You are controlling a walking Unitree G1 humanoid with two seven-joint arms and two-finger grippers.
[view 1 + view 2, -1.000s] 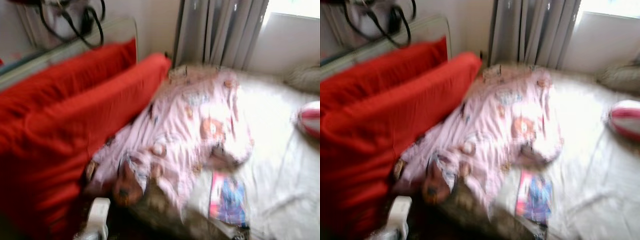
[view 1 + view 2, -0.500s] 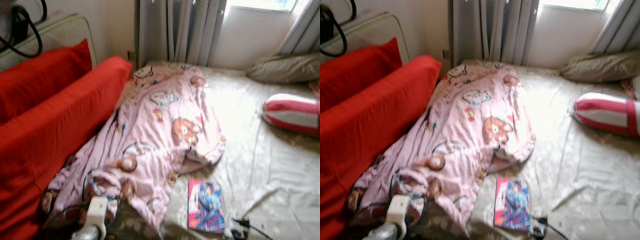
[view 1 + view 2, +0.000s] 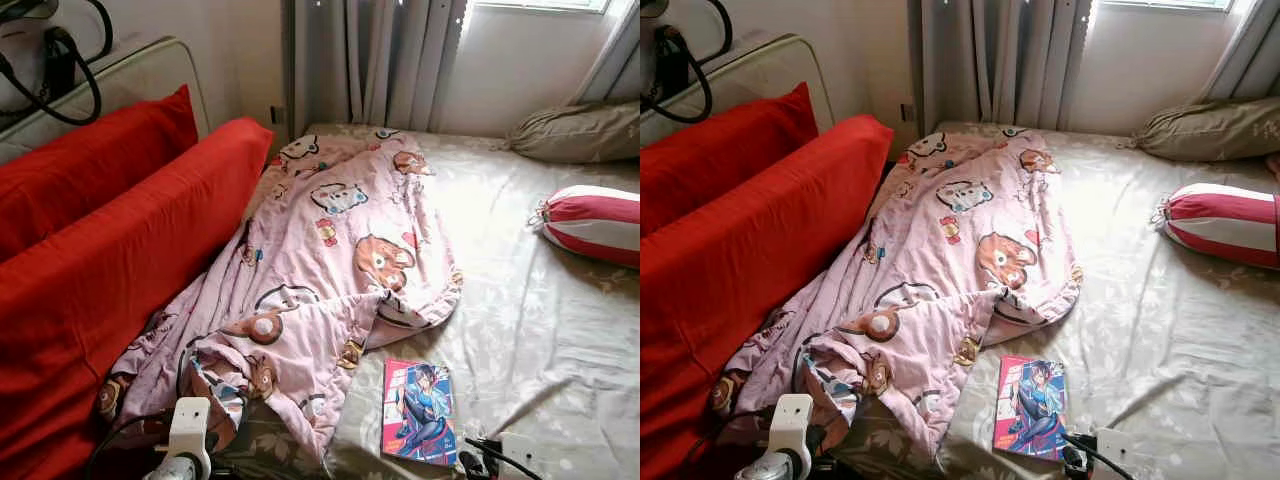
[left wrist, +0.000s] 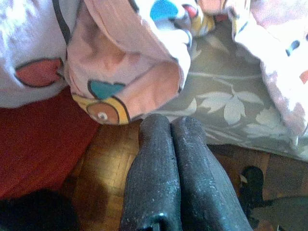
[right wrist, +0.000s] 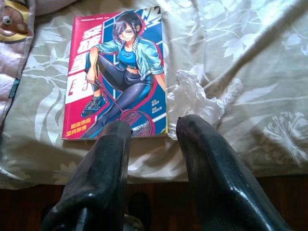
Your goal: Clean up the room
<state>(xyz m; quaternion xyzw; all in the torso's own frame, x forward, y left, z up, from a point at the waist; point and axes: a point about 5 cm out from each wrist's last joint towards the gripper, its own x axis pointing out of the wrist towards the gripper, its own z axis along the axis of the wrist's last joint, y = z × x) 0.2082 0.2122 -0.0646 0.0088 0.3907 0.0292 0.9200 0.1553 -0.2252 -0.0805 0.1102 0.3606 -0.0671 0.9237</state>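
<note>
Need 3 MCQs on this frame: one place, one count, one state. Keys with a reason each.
1. Where does the comic book lie?
A. on the bedsheet beside the pink blanket
B. on the red cushions
C. on the floor

2. How many red cushions lean along the bed's left side?
A. one
B. two
C. four

3. How do the right tool's fingers stand?
A. shut on the book
B. shut, empty
C. open, above the book's near edge

Answers:
1 A: it lies flat on the bedsheet, by the edge of the pink blanket.
2 B: a front red cushion and a second behind it.
3 C: the right tool shows a gap between its fingers.
</note>
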